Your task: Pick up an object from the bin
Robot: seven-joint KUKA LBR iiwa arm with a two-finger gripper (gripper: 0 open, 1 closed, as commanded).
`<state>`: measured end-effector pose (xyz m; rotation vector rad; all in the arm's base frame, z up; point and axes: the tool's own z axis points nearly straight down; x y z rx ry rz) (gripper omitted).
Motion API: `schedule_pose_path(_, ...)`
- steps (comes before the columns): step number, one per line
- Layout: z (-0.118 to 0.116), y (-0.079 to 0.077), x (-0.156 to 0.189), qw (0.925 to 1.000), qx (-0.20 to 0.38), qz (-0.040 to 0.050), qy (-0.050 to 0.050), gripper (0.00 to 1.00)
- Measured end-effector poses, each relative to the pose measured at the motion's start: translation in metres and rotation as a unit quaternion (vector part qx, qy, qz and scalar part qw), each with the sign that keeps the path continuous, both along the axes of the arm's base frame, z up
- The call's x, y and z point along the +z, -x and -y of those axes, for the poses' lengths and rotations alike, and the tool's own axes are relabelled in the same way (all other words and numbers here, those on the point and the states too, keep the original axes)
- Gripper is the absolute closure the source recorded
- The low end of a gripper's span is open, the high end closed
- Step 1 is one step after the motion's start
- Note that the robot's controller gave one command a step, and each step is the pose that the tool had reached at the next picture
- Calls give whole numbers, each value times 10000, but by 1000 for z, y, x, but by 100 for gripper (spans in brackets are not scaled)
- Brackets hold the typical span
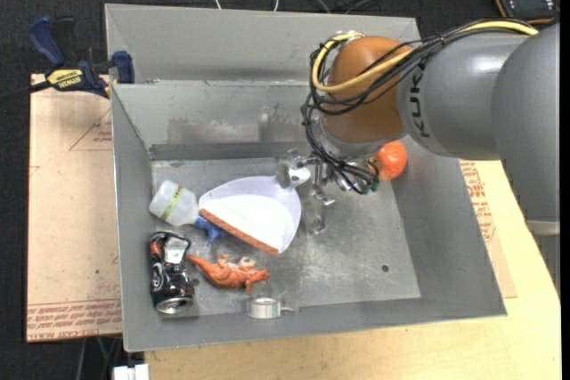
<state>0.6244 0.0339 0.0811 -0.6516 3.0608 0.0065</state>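
- Since most of the loose things lie in the left half of the bin, start the reading there. A crushed dark can lies at the lower left corner, and a pale plastic bottle lies on its side above it.
- An orange toy lizard lies just right of the can. A small metal ring sits below it near the front wall.
- A white scoop with an orange edge rests mid-bin, its left end near the bottle.
- The gripper is at the scoop's handle end, its fingers around the handle. Whether it is spread or pressed together cannot be told, nor whether it holds the handle yet.
- An orange ball sits right of the gripper, partly under the wrist.
- Step in hand, as a judgement: taking hold of a thing, with nothing yet picked. The scoop is the nearest candidate.
- The next move calls for a firm hold on the handle of the scoop before lifting.
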Motion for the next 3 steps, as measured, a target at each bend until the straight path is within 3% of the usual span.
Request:
schedule_pose_path(1, 9, -7, -6, 9797, 2001, 76, 30, 0)
schedule_pose_path(2, 14, -2, -9, 9957, 925, 53, 3, 100)
schedule_pose_path(3, 14, -2, -9, 9957, 923, 53, 3, 100)
